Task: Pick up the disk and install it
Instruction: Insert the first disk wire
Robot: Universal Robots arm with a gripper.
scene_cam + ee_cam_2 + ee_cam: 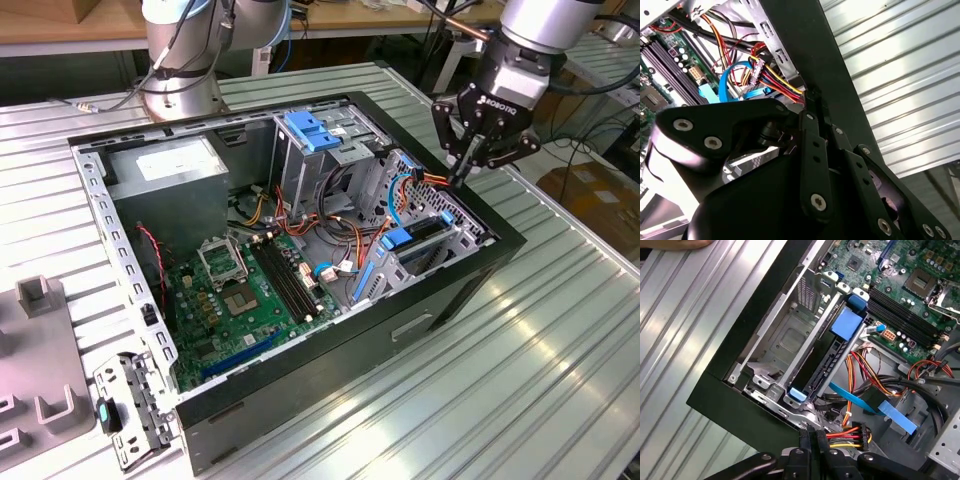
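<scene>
We see the black 2-fingered gripper (468, 178) on the silver robot arm (535, 30) poised over the corner of the open black desktop computer case (300, 400) nearest the exterior view's right. Its slim black fingers (811, 440) are closed on the bundle of red, yellow and black power wires (845, 434) ending in a black connector (863, 432) at the case wall.

The disk, a flat drive edged by a blue plastic carrier frame (820, 367), already stands on edge inside the grey metal drive cage (785, 340) in that corner, with the frame's blue tab (846, 322) at one end and a pale blue clip (797, 394) at the other; the slot of the cage next to it is bare metal. In the exterior view we make out the same carrier as blue strips (398, 238) in the cage below the gripper.

A flat light-blue data cable (875, 407) runs near the wires. Further into the case lie the green motherboard (235, 295) with its black memory slots (290, 280), the large grey power-supply box (165, 175) and a tall metal cage topped by a blue plastic latch (315, 130). The case rests on a ribbed aluminium worktop (540, 380), beside a grey plastic fixture (35, 360) and a small metal bracket (130, 410)
</scene>
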